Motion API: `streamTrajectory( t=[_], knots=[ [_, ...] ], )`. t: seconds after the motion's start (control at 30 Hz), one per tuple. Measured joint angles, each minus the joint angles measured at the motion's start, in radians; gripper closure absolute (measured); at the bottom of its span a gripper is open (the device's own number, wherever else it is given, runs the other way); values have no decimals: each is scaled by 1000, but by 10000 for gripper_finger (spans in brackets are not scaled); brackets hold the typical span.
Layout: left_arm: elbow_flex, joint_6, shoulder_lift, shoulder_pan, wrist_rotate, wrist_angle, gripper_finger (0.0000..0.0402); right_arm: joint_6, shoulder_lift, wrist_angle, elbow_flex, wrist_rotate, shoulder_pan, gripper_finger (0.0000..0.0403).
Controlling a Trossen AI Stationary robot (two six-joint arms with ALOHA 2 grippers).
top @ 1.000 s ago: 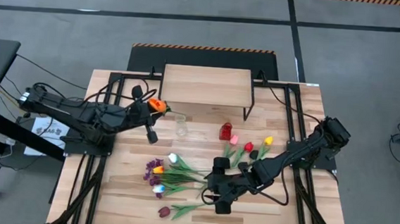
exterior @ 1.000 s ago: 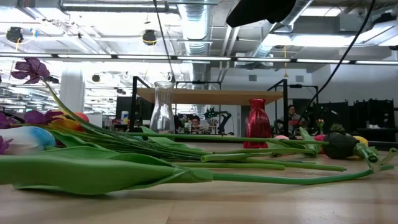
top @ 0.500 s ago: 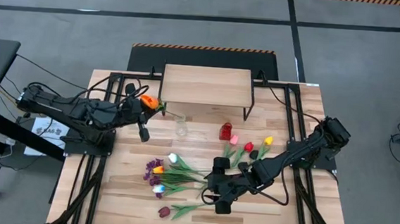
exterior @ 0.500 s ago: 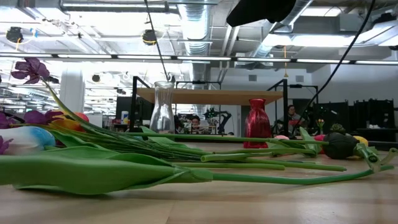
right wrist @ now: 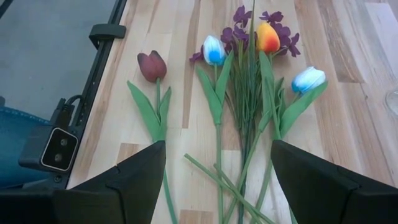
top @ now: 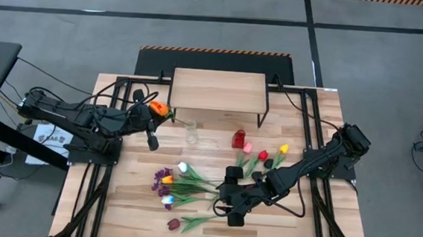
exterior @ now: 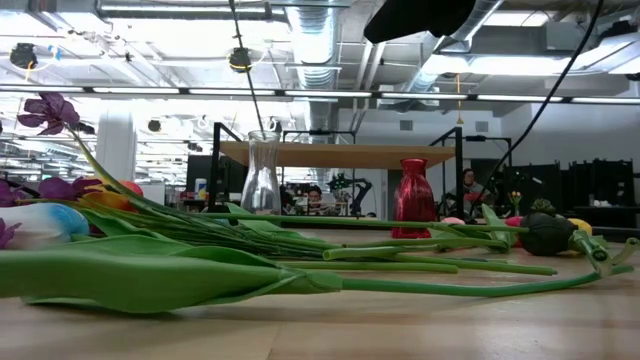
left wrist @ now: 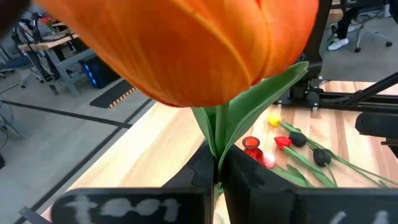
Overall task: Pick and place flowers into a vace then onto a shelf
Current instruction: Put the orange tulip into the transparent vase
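Two arms at table. Left gripper (top: pixel 153 124) clamped on stem of orange tulip (left wrist: pixel 186 46), raised above tabletop, clear glass vase (top: pixel 192 134) just beside it toward table centre, shelf (top: pixel 218 90) just beyond. Right gripper (right wrist: pixel 217 180) fingers spread wide, nothing between them, low over flowers (right wrist: pixel 249 106) lying flat just ahead: dark red, white-blue, orange-yellow heads, purple sprigs. Red vase (top: pixel 238 139) between grippers, near shelf, more tulips (top: pixel 262 159) beside it.
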Motion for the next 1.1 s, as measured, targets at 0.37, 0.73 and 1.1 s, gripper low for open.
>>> streamTrajectory(
  t=[0.37,0.73,1.1],
  knots=[
    [1,1,42,2,53,4,378,0,0,0,0,0,-2,119],
    [-1,42,94,25,24,-1,374,0,0,0,0,0,-2,119],
    [-1,66,99,35,24,-4,374,-1,0,0,0,0,-7,119]
  ],
)
